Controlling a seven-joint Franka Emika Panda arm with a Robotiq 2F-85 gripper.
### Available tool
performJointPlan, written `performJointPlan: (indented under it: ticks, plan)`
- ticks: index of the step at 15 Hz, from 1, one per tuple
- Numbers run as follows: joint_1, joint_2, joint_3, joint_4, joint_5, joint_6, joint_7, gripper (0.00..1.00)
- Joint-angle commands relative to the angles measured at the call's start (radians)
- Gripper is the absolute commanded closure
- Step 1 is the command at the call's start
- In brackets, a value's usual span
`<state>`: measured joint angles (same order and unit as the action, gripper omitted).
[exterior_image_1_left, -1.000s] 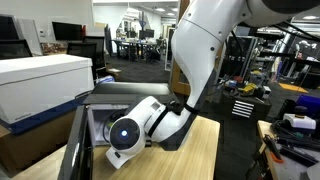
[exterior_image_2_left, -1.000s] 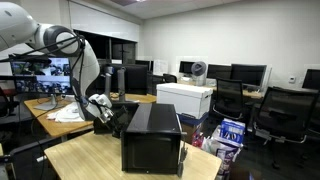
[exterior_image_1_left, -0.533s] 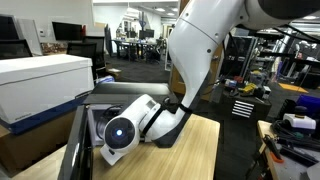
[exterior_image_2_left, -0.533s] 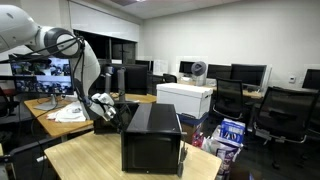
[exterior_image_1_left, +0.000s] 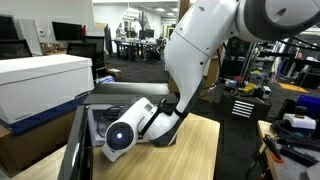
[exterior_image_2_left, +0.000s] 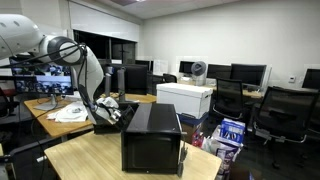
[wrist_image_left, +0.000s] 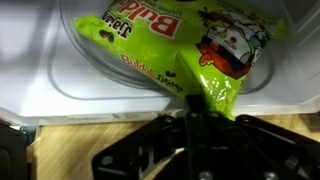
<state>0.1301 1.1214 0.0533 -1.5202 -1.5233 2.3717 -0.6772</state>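
Note:
In the wrist view my gripper (wrist_image_left: 196, 108) is shut on the corner of a green snack bag (wrist_image_left: 190, 45) with cartoon print. The bag lies on the round glass turntable (wrist_image_left: 90, 85) inside a white microwave cavity. In both exterior views my arm reaches to the open front of the black microwave (exterior_image_2_left: 152, 135). The wrist (exterior_image_1_left: 125, 132) sits at the microwave's mouth (exterior_image_1_left: 97, 120). The bag is hidden in both exterior views.
The microwave stands on a wooden table (exterior_image_1_left: 195, 150). Its open door (exterior_image_1_left: 72, 150) hangs beside the wrist. A white box (exterior_image_1_left: 40, 85) stands behind it. Desks with monitors (exterior_image_2_left: 240, 75) and office chairs (exterior_image_2_left: 285, 115) fill the room.
My arm and wrist have shifted slightly further toward the microwave opening over the last second. The gripper stays at the cavity.

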Motion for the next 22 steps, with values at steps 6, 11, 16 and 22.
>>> performJointPlan:
  ticks: [6, 11, 16, 22]
  plan:
    - [0.091, 0.034, -0.065, 0.039, -0.129, -0.057, 0.188, 0.99]
    - [0.099, 0.015, -0.074, 0.045, -0.142, -0.131, 0.242, 0.99]
    - [-0.004, -0.125, 0.014, -0.121, 0.002, -0.032, 0.034, 0.99]
    - [-0.114, -0.337, 0.116, -0.371, 0.262, 0.021, -0.262, 0.99]
